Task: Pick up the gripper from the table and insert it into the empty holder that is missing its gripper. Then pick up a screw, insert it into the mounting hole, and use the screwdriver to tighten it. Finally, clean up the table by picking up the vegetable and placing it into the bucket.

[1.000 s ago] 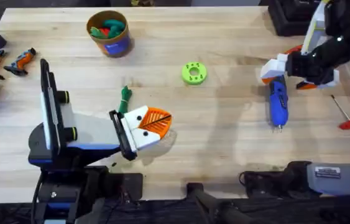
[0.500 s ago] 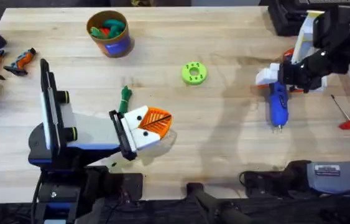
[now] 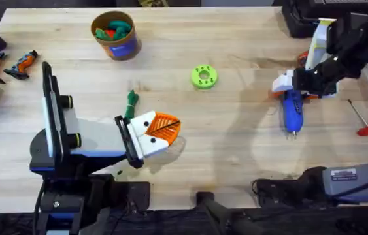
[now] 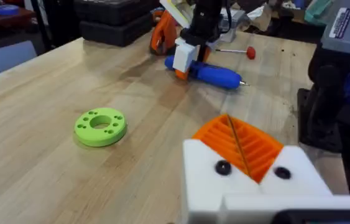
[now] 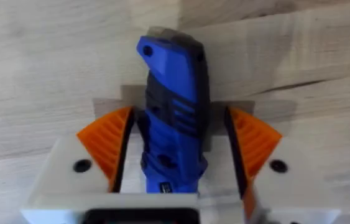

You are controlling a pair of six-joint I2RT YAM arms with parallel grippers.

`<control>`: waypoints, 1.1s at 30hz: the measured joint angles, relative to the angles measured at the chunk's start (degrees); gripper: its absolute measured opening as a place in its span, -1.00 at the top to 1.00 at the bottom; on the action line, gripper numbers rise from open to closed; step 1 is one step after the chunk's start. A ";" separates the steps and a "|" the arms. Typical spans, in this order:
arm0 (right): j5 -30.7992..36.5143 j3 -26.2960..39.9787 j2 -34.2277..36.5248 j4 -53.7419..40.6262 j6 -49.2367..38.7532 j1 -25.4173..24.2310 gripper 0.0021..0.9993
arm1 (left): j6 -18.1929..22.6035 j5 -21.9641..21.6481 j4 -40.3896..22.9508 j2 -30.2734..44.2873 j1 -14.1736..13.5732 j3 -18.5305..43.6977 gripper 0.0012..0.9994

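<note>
The blue screwdriver (image 3: 293, 114) lies on the table at the right. My right gripper (image 3: 291, 90) hangs over its rear end, open. In the right wrist view the orange pads (image 5: 109, 146) straddle the screwdriver (image 5: 173, 81) with a small gap on each side. My left gripper (image 3: 164, 127) rests low at the front left, its orange pads (image 4: 240, 146) pressed together and shut on nothing I can see. The dark-green vegetable (image 3: 131, 101) lies just behind it. The bucket (image 3: 123, 47) stands at the back left with toys inside. The loose gripper, the holder and the screw are out of view.
A lime-green disc (image 3: 203, 76) with holes sits mid-table, also seen as the disc (image 4: 100, 126) in the left wrist view. A red-handled tool (image 3: 365, 124) lies at the far right. Small orange-and-black parts (image 3: 21, 63) lie at the left edge. Dark equipment (image 3: 304, 19) stands at the back right.
My right gripper has shifted a little leftward and toward the front, settling over the rear of the screwdriver. The left arm and the objects on the table have stayed put.
</note>
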 joint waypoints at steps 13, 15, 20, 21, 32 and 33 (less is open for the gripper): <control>1.27 0.02 0.55 1.94 -0.87 -0.31 0.95 | 0.02 0.00 0.00 0.00 0.00 0.00 0.99; 1.21 0.14 0.55 1.67 -0.87 -0.31 0.95 | 0.02 0.00 0.00 0.00 0.00 0.00 0.99; -1.54 1.59 0.66 -2.59 -0.85 -0.28 0.95 | 0.02 0.00 0.00 0.00 0.00 0.00 0.99; -2.35 2.23 0.64 -3.67 -0.85 -0.28 0.95 | 0.02 0.00 0.00 0.00 0.00 0.00 0.99; -4.48 15.09 -9.13 -7.35 -0.85 4.24 0.95 | 0.02 0.00 0.00 0.00 0.00 0.00 0.99; -4.59 16.40 -10.20 -7.35 -0.85 4.98 0.95 | 0.02 0.00 0.00 0.00 0.00 0.00 0.99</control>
